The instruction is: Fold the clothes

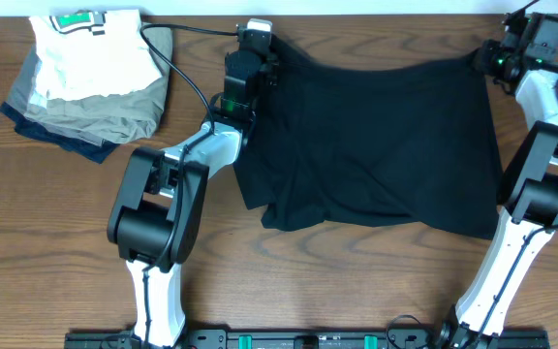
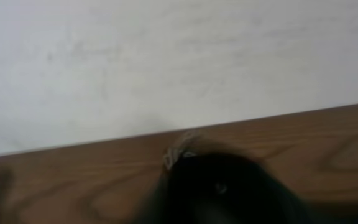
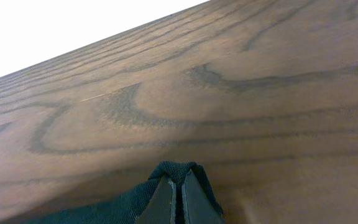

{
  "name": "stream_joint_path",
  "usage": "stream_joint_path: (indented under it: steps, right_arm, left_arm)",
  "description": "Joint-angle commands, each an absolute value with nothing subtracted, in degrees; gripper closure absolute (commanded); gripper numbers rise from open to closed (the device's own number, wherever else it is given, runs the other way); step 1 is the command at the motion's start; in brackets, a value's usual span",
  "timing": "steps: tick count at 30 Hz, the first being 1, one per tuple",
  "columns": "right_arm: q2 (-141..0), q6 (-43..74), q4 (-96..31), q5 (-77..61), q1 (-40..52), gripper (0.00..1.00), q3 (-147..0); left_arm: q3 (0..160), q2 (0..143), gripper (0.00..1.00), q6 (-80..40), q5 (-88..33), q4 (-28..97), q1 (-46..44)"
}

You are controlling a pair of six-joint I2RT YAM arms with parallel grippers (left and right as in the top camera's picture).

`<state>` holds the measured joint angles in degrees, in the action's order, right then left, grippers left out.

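Note:
The black garment (image 1: 386, 145) lies spread across the middle and right of the wooden table, folded over on itself. My left gripper (image 1: 260, 53) is at its far left corner, shut on the black fabric (image 2: 229, 193), with a bit of white tag (image 2: 178, 152) showing beside it in the blurred left wrist view. My right gripper (image 1: 497, 58) is at the far right corner, its fingers (image 3: 178, 186) shut on a pinch of black cloth (image 3: 179, 171) just above the table.
A stack of folded white, khaki and navy garments (image 1: 90, 82) sits at the far left. A black cable (image 1: 187, 73) loops from my left gripper back to the left arm. The table's far edge and a white wall (image 2: 166, 62) lie just beyond both grippers.

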<state>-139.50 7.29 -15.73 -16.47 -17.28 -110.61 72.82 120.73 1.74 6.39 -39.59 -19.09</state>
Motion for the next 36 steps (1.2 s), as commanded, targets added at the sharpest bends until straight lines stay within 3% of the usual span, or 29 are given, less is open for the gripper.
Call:
stream_joint_path:
  steps: [1, 2, 6, 14, 16, 20, 22, 32, 34, 36]
  right_arm:
    - [-140.6, 8.6, -14.0, -16.3, -16.4, 0.99, -110.9]
    - [-140.6, 8.8, -13.9, -16.3, -16.3, 0.99, -110.9]
    - [-140.4, 8.8, -14.2, -16.6, -16.3, 0.99, -111.0]
    - [-139.0, 7.2, -20.1, -17.4, -16.9, 0.97, -111.0]
    - [-138.0, 5.8, -22.2, -17.4, -17.0, 0.87, -111.0]
    - [-134.9, 2.2, -27.5, -17.0, -17.1, 0.49, -111.0]
    - [-133.2, 1.1, -30.0, -16.5, -17.1, 0.44, -111.0]
    - [-128.6, 0.1, -38.1, -16.5, -16.6, 0.45, -111.0]
    - [-128.6, 0.1, -39.2, -16.5, -16.5, 0.45, -111.0]
    - [-128.6, 0.1, -39.9, -16.6, -16.5, 0.48, -111.0]
  left_arm:
    - [76.3, 123.3, 0.29, 0.0, 7.1, -39.9, -18.0]
    - [76.9, 123.7, 0.02, -0.9, 7.1, -39.4, -17.8]
    - [81.7, 123.7, 0.02, -2.2, 7.1, -31.1, -17.4]
    - [94.2, 121.8, 0.02, 0.4, 0.5, -1.7, -17.5]
    - [95.7, 121.7, 0.02, 2.2, -4.1, 2.9, -17.6]
    - [96.0, 121.7, 0.02, 7.3, -10.1, 7.7, -18.2]
    - [96.0, 121.8, 0.02, 9.8, -10.3, 10.0, -18.9]
    - [96.0, 123.5, 0.02, 14.5, -10.3, 13.3, -21.9]
    - [96.0, 124.2, 0.06, 14.8, -9.8, 13.2, -22.4]
    - [96.0, 125.0, 0.16, 15.0, -7.4, 12.5, -22.6]
